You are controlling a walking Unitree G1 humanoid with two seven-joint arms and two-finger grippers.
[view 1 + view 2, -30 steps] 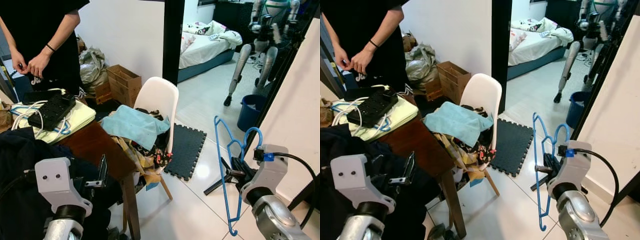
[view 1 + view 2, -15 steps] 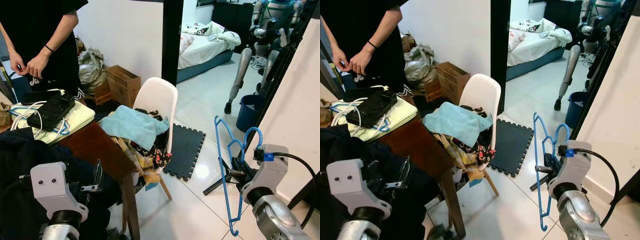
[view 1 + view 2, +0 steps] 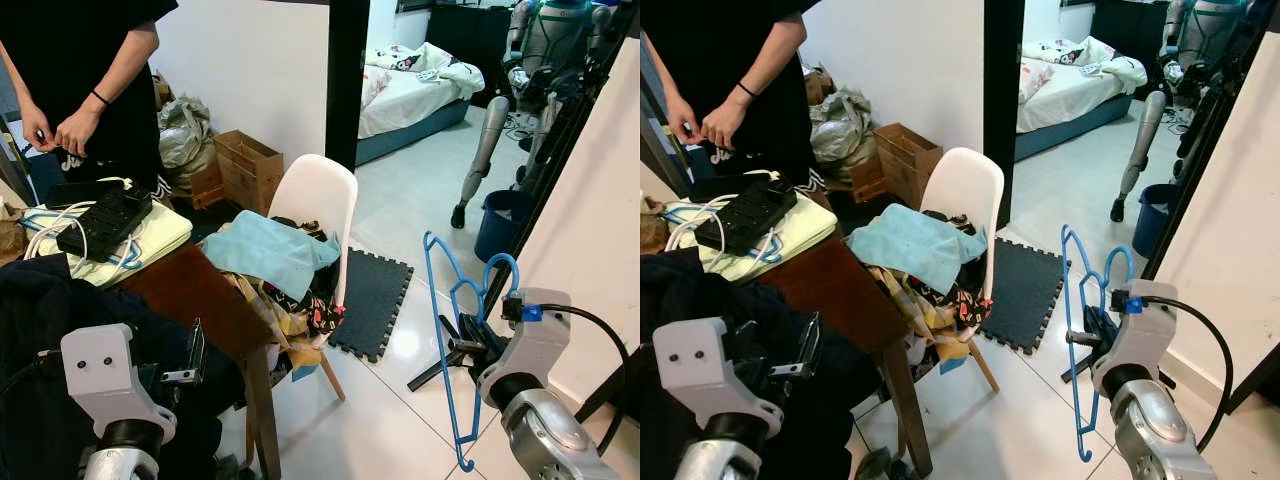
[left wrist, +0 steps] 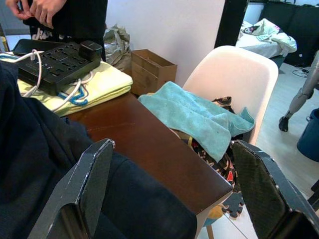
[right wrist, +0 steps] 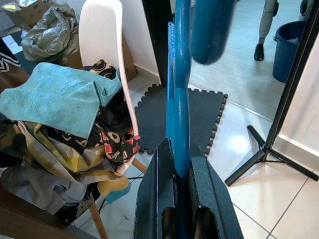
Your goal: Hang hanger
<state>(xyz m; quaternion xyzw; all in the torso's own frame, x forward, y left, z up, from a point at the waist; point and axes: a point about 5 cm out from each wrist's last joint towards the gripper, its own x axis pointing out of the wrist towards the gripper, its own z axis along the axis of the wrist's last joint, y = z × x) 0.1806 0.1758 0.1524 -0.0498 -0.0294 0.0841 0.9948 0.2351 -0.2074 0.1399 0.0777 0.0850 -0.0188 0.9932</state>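
Standing upright between right end effector (image 5: pixel 180 185) fingers, blue hanger (image 3: pixel 446 340).

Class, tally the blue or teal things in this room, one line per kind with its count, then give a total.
Blue plastic hanger, held by the right gripper: 1
Teal towel on the white chair: 1
Dark blue bucket on the floor: 1
Total: 3

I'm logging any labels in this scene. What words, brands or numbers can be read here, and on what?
No text reads clearly.
White marks on the person's black shirt: too blurred to read.
Print on the bedding: too small to read.
Blue hanger, held in the right claw: no label visible.
Power strip: no legible marking.
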